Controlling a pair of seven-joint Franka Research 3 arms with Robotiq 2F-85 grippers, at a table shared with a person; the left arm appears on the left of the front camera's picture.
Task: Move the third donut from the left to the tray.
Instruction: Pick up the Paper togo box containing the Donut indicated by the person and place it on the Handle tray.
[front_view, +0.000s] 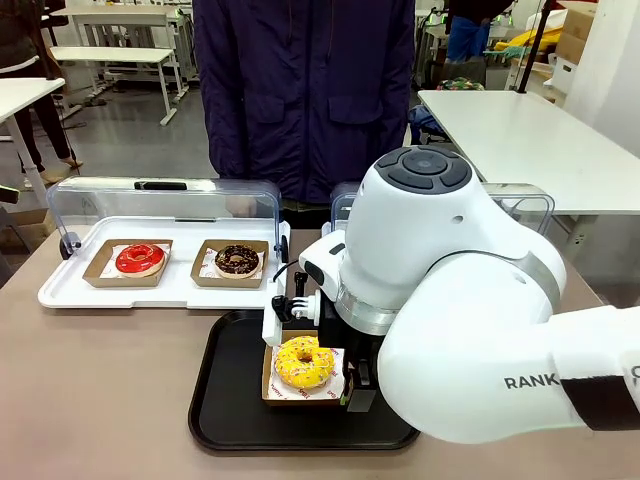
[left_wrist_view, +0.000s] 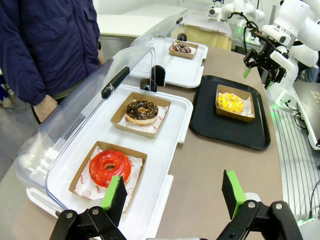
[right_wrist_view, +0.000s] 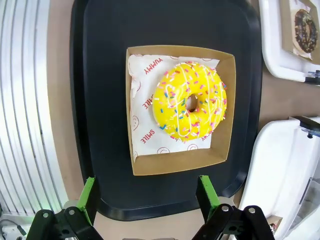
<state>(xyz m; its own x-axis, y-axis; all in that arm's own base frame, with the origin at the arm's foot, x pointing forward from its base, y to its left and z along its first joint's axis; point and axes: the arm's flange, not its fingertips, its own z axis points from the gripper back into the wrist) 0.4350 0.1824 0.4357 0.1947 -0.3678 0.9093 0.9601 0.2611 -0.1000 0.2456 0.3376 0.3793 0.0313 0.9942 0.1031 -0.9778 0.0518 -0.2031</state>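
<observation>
- The yellow-iced ring donut (right_wrist_view: 190, 102) is topped with coloured sprinkles and thin white drizzle, and is seated in a square brown cardboard holder (right_wrist_view: 180, 162) lined with printed white paper.
- The holder is set flat on the black tray (right_wrist_view: 100, 75), near the tray's middle in the right wrist view.
- The right gripper (right_wrist_view: 148, 197) is seen at 6 o'clock of the holder, its green-padded fingers spread wide and touching nothing.
- The left gripper (left_wrist_view: 175, 192) is likewise spread apart, empty, at 6 o'clock of the white tray (left_wrist_view: 165, 165) holding the red-iced donut (left_wrist_view: 110, 167) and a chocolate donut (left_wrist_view: 142, 111).
- In the front view, the tray's 3 o'clock side and the holder's right edge are hidden behind the right arm (front_view: 470, 320).
- A person's dark blue jacket (front_view: 300, 90) is cut off at 12 o'clock.
</observation>
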